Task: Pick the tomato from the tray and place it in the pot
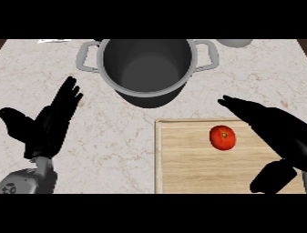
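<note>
1. Tomato (pixel 223 137) lies on the wooden tray (pixel 182 168), just left of my right hand (pixel 283 136), fingers straight and apart.
2. I should curl round it, then lift toward the pot (pixel 145 68).
3. My left hand (pixel 48 125) rests open over the worktop (pixel 109 136).

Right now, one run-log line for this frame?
stage: pre-grasp | tomato: on tray | pot: holds nothing visible | right robot hand: open beside tomato | left robot hand: open, resting

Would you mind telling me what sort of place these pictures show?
Most likely a kitchen counter: a pale marble-patterned worktop carries a large grey two-handled pot, and a red tomato lies on a wooden tray that looks like a cutting board.
</note>
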Robot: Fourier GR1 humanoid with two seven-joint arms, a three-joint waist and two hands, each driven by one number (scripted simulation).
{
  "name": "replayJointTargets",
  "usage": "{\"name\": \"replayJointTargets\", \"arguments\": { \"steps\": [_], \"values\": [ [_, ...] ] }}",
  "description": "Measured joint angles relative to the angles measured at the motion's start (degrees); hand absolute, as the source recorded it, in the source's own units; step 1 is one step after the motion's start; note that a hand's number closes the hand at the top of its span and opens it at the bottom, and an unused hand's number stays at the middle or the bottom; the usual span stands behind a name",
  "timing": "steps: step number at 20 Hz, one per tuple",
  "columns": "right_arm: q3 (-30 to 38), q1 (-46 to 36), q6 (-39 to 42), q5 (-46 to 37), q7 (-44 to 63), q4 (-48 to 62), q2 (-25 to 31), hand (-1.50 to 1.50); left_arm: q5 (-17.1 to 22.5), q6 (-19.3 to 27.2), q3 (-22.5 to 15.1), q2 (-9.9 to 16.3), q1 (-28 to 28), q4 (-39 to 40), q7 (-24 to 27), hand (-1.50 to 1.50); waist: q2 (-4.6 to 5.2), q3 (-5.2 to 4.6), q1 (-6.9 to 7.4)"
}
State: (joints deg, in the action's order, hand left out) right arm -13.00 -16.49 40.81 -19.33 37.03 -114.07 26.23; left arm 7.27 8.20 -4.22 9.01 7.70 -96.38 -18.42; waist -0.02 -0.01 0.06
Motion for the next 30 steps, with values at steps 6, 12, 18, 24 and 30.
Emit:
{"name": "replayJointTargets", "arguments": {
  "steps": [6, 12, 18, 24, 30],
  "values": [
    [-1.81, -1.26, 0.09, -6.47, 0.42, 4.82, -3.14, -1.5, -0.22, -1.24, 0.89, -0.45, -0.82, -0.02, 0.63, 0.0, 0.02, 0.01, 0.11],
    [-3.3, -1.34, -0.81, -12.94, -4.2, 10.27, -5.0, -1.5, -1.63, -1.04, 0.34, -1.76, -1.41, -1.78, -0.49, 0.0, 0.02, 0.01, 0.13],
    [-5.86, -2.36, -1.0, -19.32, -5.43, 15.69, -7.12, -1.5, -2.2, -1.9, 1.31, -2.16, -0.42, 0.3, 0.43, 0.0, 0.03, 0.01, 0.12],
    [-5.85, -2.07, -1.25, -23.57, -9.03, 20.41, -7.6, -1.5, -2.22, -2.69, 2.55, -2.31, 0.01, 0.59, 0.22, 0.0, 0.04, 0.02, 0.08],
    [-5.15, -0.04, -0.84, -25.99, -11.83, 20.57, -9.15, 1.5, -2.42, -3.4, 2.6, -2.7, -0.7, -1.98, -2.17, 0.0, 0.0, 0.01, 0.02]
  ]
}}
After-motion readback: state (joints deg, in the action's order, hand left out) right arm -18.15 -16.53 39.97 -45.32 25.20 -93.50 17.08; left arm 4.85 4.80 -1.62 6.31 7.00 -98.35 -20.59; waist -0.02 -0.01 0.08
